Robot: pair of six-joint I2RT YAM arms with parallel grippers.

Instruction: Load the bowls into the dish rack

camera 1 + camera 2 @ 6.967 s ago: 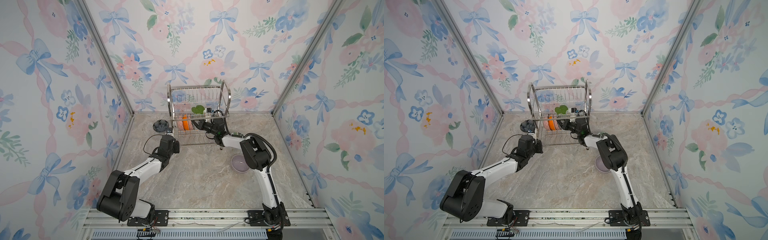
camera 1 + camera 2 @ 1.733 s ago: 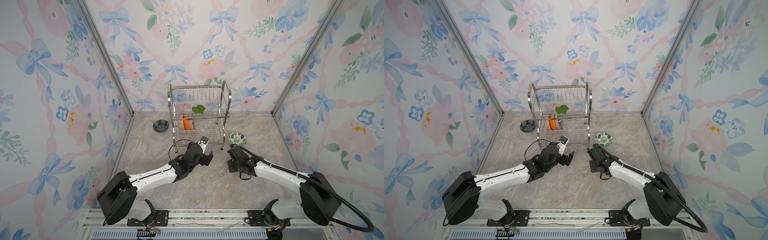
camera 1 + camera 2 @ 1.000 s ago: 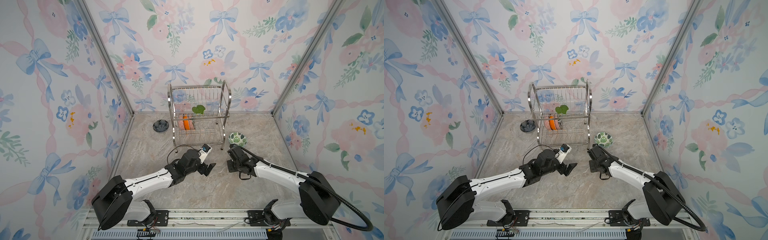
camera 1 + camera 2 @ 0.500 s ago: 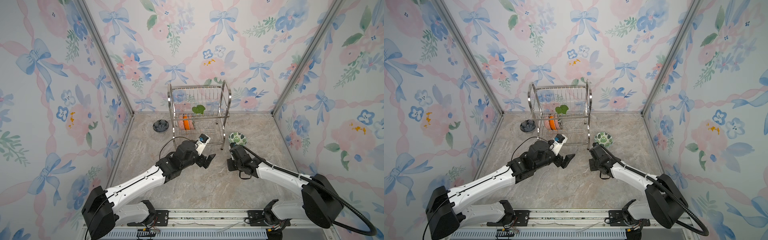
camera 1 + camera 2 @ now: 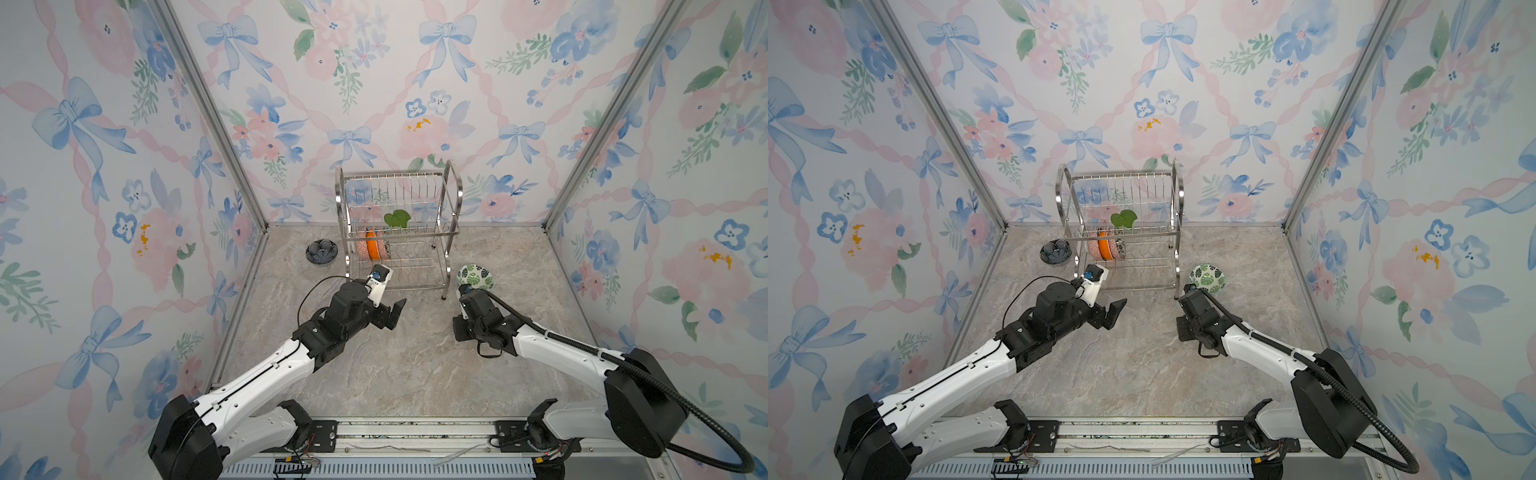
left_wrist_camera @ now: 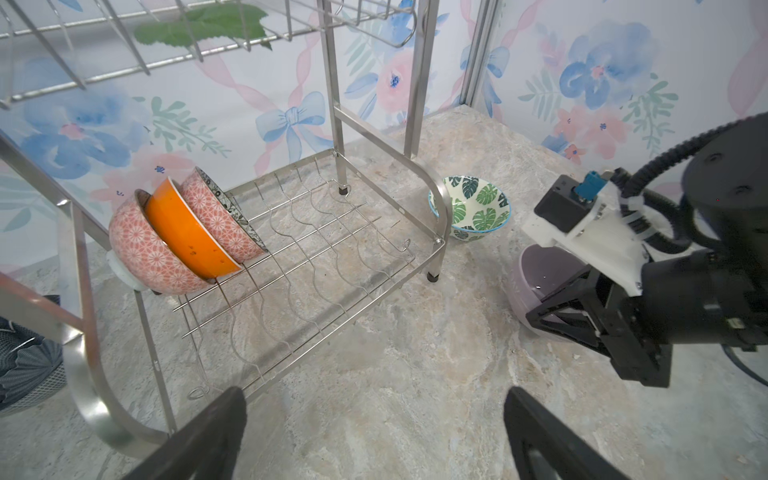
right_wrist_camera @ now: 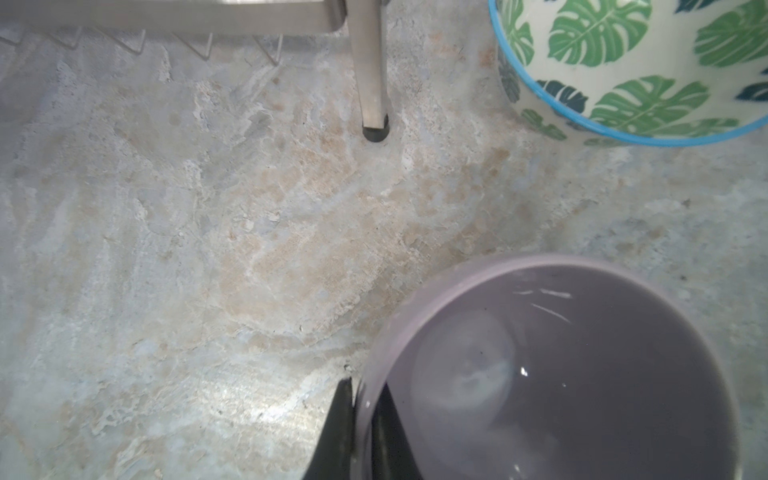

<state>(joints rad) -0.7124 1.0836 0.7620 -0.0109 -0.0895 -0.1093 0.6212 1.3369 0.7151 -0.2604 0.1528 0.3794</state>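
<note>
The dish rack (image 5: 452,232) (image 5: 1177,232) (image 6: 419,104) stands at the back wall. On its lower shelf three bowls lean on edge: pink (image 6: 141,249), orange (image 6: 187,237), pink (image 6: 216,216). They show as one cluster in both top views (image 5: 372,249) (image 5: 1106,248). My right gripper (image 7: 360,392) is shut on the rim of the lavender bowl (image 7: 561,374) (image 6: 536,282), just right of the rack's front; my arm hides this bowl in both top views. The green-leaf bowl (image 5: 476,276) (image 5: 1207,279) (image 6: 473,205) (image 7: 623,62) sits behind it. My left gripper (image 5: 392,316) (image 5: 1113,314) (image 6: 374,401) is open and empty before the rack.
A dark blue bowl (image 5: 321,252) (image 5: 1055,251) (image 6: 25,365) rests on the floor left of the rack. A green leaf piece (image 5: 397,218) (image 6: 199,25) lies on the upper shelf. The rack's front right leg (image 7: 374,83) stands close to the lavender bowl. Flowered walls close three sides.
My left arm has lifted and stretched, carrying its open gripper to the right along the rack's front. The right gripper holds the lavender bowl in nearly the same place.
</note>
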